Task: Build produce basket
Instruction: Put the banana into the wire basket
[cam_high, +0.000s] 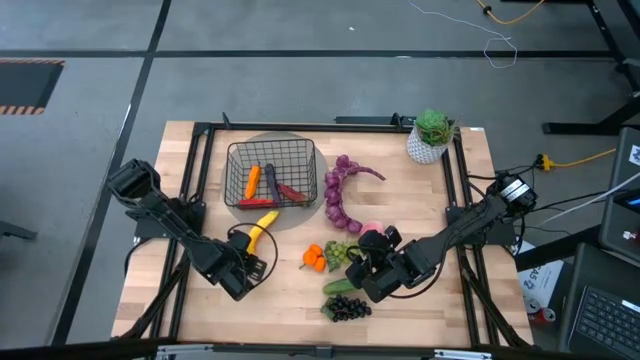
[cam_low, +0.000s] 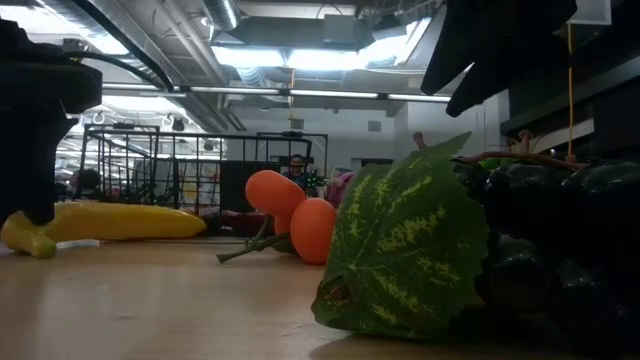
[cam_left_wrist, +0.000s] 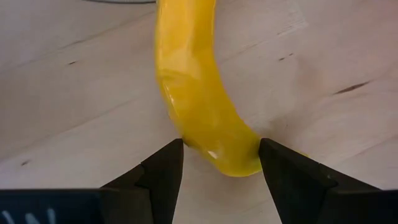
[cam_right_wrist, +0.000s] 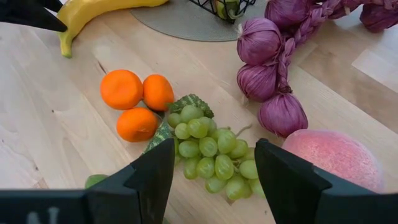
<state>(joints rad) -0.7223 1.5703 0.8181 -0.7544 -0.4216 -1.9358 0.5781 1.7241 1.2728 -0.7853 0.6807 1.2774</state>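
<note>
Table (cam_high: 420, 200): a light wooden top that bears everything; the basket serves as the landmark for every place below.
Basket (cam_high: 300, 158): black wire mesh, on a grey round mat toward the table's far edge; inside lie an orange piece, a dark piece and a red chilli (cam_high: 291, 191).
Left arm: it reaches in from the table's left side, its gripper (cam_high: 250, 252) just in front of the basket, at the banana's near end.
Left gripper: its fingers (cam_left_wrist: 163, 171) are spread, one on each side of the banana tip, touching or nearly touching it; whether they press it cannot be told.
Right arm: it reaches in from the table's right side, its gripper (cam_high: 362, 262) in front of the basket and to its right, over the green grapes.
Right gripper: its fingers (cam_right_wrist: 152, 177) stand wide apart above the grapes, holding nothing.
Purple onion string (cam_high: 340, 190): curved, just right of the basket.
Banana (cam_high: 262, 226): yellow, flat on the wood, just in front of the basket.
Pink peach (cam_right_wrist: 333, 155): right of and in front of the basket, beside the onion string's near end.
Green grapes (cam_right_wrist: 208, 152): in front of the basket, between the oranges and the peach.
Oranges (cam_right_wrist: 137, 102): three together, in front of the basket, just left of the green grapes.
Dark grapes (cam_high: 348, 308): with a green leaf, farthest in front of the basket, near the table's front edge.
</note>
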